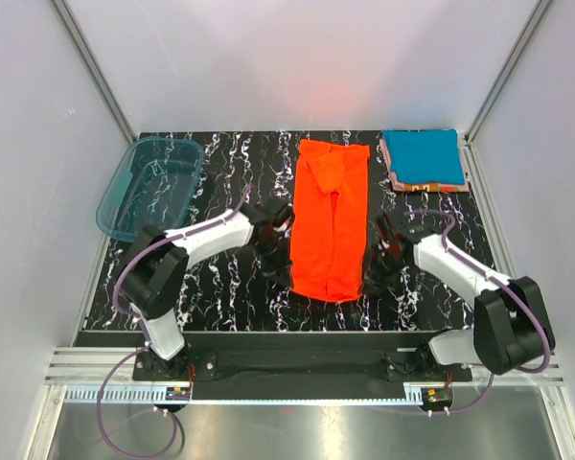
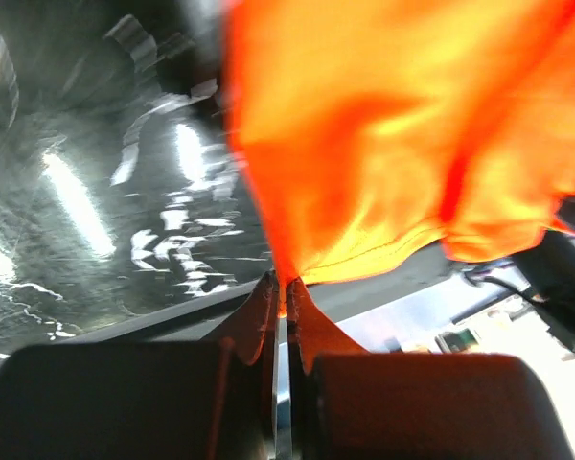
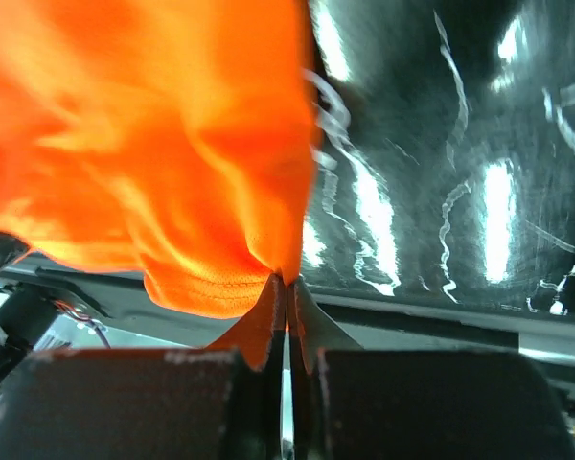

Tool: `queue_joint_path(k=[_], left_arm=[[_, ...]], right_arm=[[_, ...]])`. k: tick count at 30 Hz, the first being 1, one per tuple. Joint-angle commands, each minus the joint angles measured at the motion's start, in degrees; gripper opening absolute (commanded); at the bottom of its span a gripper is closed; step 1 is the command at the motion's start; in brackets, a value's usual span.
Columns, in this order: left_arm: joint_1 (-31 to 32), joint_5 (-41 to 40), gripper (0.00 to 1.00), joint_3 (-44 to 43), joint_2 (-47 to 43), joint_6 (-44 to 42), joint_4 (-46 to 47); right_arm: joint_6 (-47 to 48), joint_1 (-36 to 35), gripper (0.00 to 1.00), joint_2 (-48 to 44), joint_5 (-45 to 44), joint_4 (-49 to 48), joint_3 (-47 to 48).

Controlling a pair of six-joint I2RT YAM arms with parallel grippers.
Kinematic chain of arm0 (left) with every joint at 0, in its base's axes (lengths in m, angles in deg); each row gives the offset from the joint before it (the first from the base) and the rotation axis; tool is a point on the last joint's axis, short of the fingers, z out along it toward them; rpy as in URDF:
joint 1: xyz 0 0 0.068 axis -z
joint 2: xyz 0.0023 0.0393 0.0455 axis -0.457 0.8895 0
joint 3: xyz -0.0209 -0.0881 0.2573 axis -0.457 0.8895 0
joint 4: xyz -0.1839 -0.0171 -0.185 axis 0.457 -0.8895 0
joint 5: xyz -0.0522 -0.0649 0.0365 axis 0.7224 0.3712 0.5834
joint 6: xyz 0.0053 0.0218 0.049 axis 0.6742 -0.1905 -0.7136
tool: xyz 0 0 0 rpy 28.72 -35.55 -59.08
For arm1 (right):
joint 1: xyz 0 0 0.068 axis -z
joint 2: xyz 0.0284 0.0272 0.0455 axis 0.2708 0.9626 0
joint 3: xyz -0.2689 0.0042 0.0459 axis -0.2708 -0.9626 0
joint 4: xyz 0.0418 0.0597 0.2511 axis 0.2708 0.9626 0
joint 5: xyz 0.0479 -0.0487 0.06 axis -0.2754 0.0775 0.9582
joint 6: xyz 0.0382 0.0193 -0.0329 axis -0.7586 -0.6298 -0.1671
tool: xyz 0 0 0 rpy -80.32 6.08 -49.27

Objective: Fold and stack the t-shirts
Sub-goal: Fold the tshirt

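Note:
The bright orange-red t-shirt (image 1: 331, 218) lies folded into a long strip down the middle of the black marbled table. My left gripper (image 1: 286, 257) is shut on its left edge near the hem; the cloth (image 2: 383, 144) rises from my closed jaws (image 2: 285, 287). My right gripper (image 1: 372, 276) is shut on the right edge near the hem, cloth (image 3: 153, 144) bunched at the jaws (image 3: 287, 280). A teal blue folded t-shirt (image 1: 422, 156) lies on a stack with pinkish-orange edges (image 1: 402, 185) at the back right.
A translucent teal plastic tub (image 1: 151, 187) stands at the back left corner of the table. White enclosure walls surround the table. The table's front edge and a metal rail (image 1: 297, 369) lie just beyond the shirt's hem.

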Motion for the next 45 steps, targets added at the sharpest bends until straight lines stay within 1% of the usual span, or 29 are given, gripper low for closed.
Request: queue_joint_path(k=[1, 3, 5, 6, 8, 9, 11, 12, 15, 18, 22, 26, 30, 34, 39, 45], left_arm=[[-0.4, -5.7, 0.0, -11.3, 1.5, -4.4, -6.2], [-1.3, -6.8, 0.0, -15.1, 3.0, -5.0, -8.7], [-2.5, -7.7, 0.0, -19.3, 4.9, -5.4, -9.6], [-3.9, -7.6, 0.0, -20.2, 5.4, -5.5, -9.5], [-5.4, -6.6, 0.0, -23.0, 8.4, -6.2, -9.7], [-6.9, -5.8, 0.0, -26.0, 9.5, -6.6, -10.0], [-8.3, -4.9, 0.0, -29.3, 13.4, -7.6, -11.1], [-9.5, -4.6, 0.0, -32.6, 14.6, -8.0, -11.4], [-11.9, -2.2, 0.0, -38.0, 18.5, -8.6, -11.8], [-13.6, 0.0, 0.0, -43.3, 21.7, -8.9, -11.4], [-14.8, 2.6, 0.0, -47.5, 24.3, -9.0, -8.5], [-15.9, 5.8, 0.0, -50.3, 27.0, -7.3, -5.5], [-16.2, 7.1, 0.01, -52.9, 28.4, -6.0, -1.7], [-16.6, 8.6, 0.03, -53.4, 29.6, -4.4, 3.4], [-17.6, 9.6, 0.03, -55.6, 32.8, -3.1, 5.2], [-18.5, 10.6, 0.03, -55.8, 34.8, -0.4, 8.9]], right_arm=[[4.8, 0.6, 0.0, 3.7, -4.8, 3.9, 8.9], [5.8, 1.8, 0.0, 5.5, -4.6, 3.9, 13.0], [7.4, 2.9, 0.0, 9.1, -4.3, 4.5, 16.1], [8.0, 3.3, 0.0, 11.8, -4.5, 5.0, 19.6], [9.4, 4.2, 0.0, 14.5, -5.1, 6.3, 23.0], [9.6, 4.7, 0.0, 16.7, -5.3, 6.5, 25.9], [10.6, 5.9, 0.0, 18.9, -5.2, 7.2, 28.6], [10.9, 6.2, 0.0, 21.0, -5.3, 7.4, 31.4], [12.3, 7.1, 0.0, 25.7, -6.2, 8.9, 37.3], [13.5, 8.3, 0.0, 30.1, -6.1, 10.2, 42.8], [14.0, 9.2, 0.0, 34.6, -5.9, 12.5, 49.4], [14.5, 10.2, 0.0, 38.5, -5.6, 14.0, 55.5], [14.9, 11.3, 0.0, 41.5, -4.9, 14.6, 58.5], [15.6, 12.0, 0.0, 44.0, -4.5, 15.3, 61.8], [16.0, 12.9, 0.0, 47.2, -4.2, 16.2, 66.7], [16.9, 13.9, 0.0, 51.6, -1.9, 16.0, 71.3]])
